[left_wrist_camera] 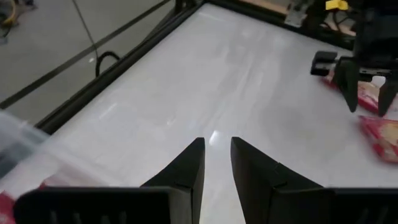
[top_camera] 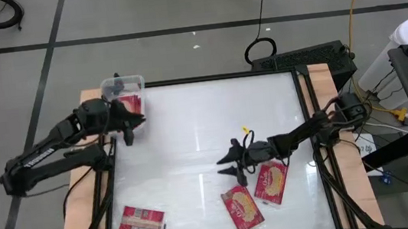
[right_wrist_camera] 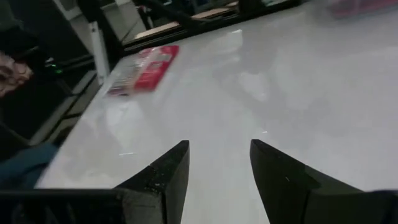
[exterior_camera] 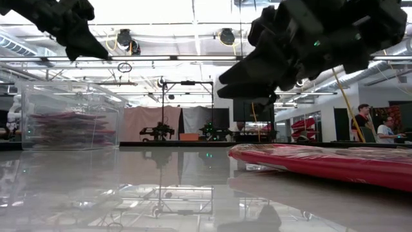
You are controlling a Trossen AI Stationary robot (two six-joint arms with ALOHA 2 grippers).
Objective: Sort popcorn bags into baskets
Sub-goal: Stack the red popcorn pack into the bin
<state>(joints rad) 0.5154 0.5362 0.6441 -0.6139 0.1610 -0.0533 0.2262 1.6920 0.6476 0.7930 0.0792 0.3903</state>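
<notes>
A clear plastic basket (top_camera: 123, 93) stands at the table's far left corner, with red popcorn bags (exterior_camera: 72, 122) stacked inside it. Three more red bags lie flat on the table: two near the front right (top_camera: 272, 182) (top_camera: 242, 208) and one at the front left (top_camera: 141, 223). My left gripper (top_camera: 136, 128) hovers just beside the basket, toward the table's near side, open by a narrow gap (left_wrist_camera: 217, 149) with nothing in it. My right gripper (top_camera: 223, 167) hangs open (right_wrist_camera: 219, 155) over the middle of the table, just left of the two right-hand bags, also holding nothing.
Bare white tabletop (top_camera: 190, 131) stretches between the two grippers. A dark frame (top_camera: 207, 78) borders the table. A keyboard (top_camera: 302, 58) and cables lie off to the right of the table. People sit in the room behind (exterior_camera: 380, 129).
</notes>
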